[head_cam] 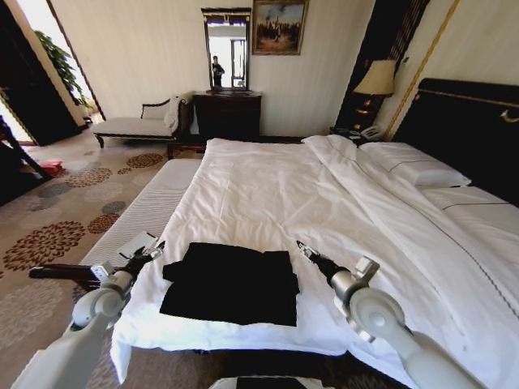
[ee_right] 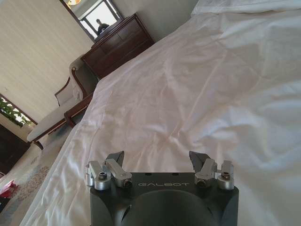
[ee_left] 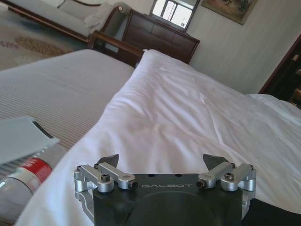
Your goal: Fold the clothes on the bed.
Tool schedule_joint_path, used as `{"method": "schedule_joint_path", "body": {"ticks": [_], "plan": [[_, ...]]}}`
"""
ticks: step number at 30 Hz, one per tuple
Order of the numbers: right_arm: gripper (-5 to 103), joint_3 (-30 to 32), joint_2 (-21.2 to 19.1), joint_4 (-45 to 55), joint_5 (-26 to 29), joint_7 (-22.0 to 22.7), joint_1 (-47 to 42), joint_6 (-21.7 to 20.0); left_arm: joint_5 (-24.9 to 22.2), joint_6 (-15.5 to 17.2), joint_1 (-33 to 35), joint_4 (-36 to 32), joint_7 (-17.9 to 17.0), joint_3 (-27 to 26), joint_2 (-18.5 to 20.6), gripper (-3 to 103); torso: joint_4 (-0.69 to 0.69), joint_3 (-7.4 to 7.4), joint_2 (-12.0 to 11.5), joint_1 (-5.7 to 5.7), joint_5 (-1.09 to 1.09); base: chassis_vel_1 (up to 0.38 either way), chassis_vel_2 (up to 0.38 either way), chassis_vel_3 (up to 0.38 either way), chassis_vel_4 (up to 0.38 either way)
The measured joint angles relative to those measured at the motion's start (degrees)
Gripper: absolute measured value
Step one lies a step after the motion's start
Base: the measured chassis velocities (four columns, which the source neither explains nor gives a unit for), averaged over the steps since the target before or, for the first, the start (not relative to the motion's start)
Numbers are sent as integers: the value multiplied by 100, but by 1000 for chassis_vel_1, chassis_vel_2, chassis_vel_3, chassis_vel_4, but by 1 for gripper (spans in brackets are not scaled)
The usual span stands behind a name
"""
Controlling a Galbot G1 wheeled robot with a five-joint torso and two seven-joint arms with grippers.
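Left gripper point(head_cam: 154, 250) and right gripper point(head_cam: 302, 247) hover just beside the T-shirt point(head_cam: 231, 284), one at each side, both with fingers spread wide and empty. The T-shirt lies near the foot of the bed point(head_cam: 268, 194), dark side up and apparently already partly folded into a rough rectangle.

Judgement: for a clean fold, both grippers should pinch the cloth's edges only, not the duvet point(head_cam: 340, 211) beneath, and move together.

The duvet is soft, wrinkled, likely to bunch. Beyond: pillows point(head_cam: 413, 166), headboard point(head_cam: 470, 121), lamp point(head_cam: 375, 79), dresser point(head_cam: 227, 113), chaise point(head_cam: 138, 123), patterned carpet point(head_cam: 49, 235).
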Motion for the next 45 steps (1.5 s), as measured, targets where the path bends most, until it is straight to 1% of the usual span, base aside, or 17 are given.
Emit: {"method": "schedule_joint_path", "body": {"ticks": [2, 3, 5, 11, 18, 21, 24, 25, 27, 31, 33, 34, 36, 40, 41, 43, 45], "plan": [[89, -139, 62, -323, 80, 0, 333, -38, -271, 229, -469, 395, -8, 419, -58, 100, -2, 1, 0, 1, 0, 0, 0, 0, 0], [89, -139, 62, -323, 80, 0, 333, -38, -271, 229, -469, 395, -8, 419, -58, 100, -2, 1, 0, 1, 0, 0, 0, 0, 0], [98, -248, 90, -539, 111, -1, 511, -62, -438, 350, -768, 669, -5, 678, -116, 100, -1, 1, 0, 1, 0, 0, 0, 0, 0], [100, -376, 125, -852, 164, -1, 738, -103, -756, 550, -1101, 941, 67, 963, -317, 100, 0, 0, 0, 1, 1, 0, 0, 0, 0], [100, -405, 158, -1080, 180, 19, 869, -140, -671, 582, -1126, 1102, 158, 1076, -519, 102, 1, 0, 0, 1, 1, 0, 0, 0, 0], [100, -404, 171, -1181, 179, 22, 888, -144, -598, 494, -1148, 1159, 199, 1101, -556, 90, 2, 0, 0, 0, 0, 0, 0, 0, 0], [100, -404, 173, -1247, 175, 23, 896, -145, -562, 448, -1172, 1192, 212, 1109, -567, 85, 0, 0, 0, 0, 0, 0, 0, 0, 0], [100, -404, 180, -1305, 168, 23, 903, -146, -547, 417, -1180, 1204, 226, 1109, -572, 74, 0, 0, 0, 0, 0, 0, 0, 0, 0], [100, -404, 186, -1336, 164, 25, 908, -146, -543, 407, -1180, 1205, 233, 1108, -573, 74, 0, 0, 0, 0, 0, 0, 0, 0, 0], [100, -408, 206, -1383, 150, 47, 935, -150, -538, 395, -1101, 1171, 251, 1049, -573, 52, 0, 0, 0, 0, 0, 0, 0, 0, 0], [100, -408, 206, -1382, 149, 52, 937, -151, -538, 395, -1079, 1152, 253, 1030, -575, 52, 0, -1, 0, 0, 0, 0, 0, 0, 0], [100, -409, 206, -1370, 148, 61, 937, -155, -538, 395, -1046, 1127, 256, 1006, -578, 41, 0, 0, 0, -1, 0, 0, 0, 0, 0], [100, -409, 207, -1355, 147, 69, 937, -160, -539, 395, -1023, 1109, 258, 988, -578, 41, 0, 0, 0, -1, 0, 0, 0, 0, 0], [100, -404, 209, -1298, 133, 98, 917, -174, -532, 395, -959, 1072, 261, 928, -577, 20, 0, 0, 1, -1, 0, 0, 0, 0, 0], [100, -404, 209, -1298, 133, 98, 917, -174, -532, 395, -959, 1072, 261, 928, -577, 20, 0, 0, 1, -1, 0, 0, 0, 0, 0], [100, -399, 208, -1293, 115, 102, 905, -174, -494, 356, -946, 1069, 270, 905, -575, 9, 0, -1, 1, -1, -1, 0, 0, 0, 0], [100, -399, 209, -1297, 109, 103, 905, -175, -462, 330, -945, 1069, 275, 897, -571, 9, 0, -1, 1, -1, -1, 0, 0, 0, 0]]}}
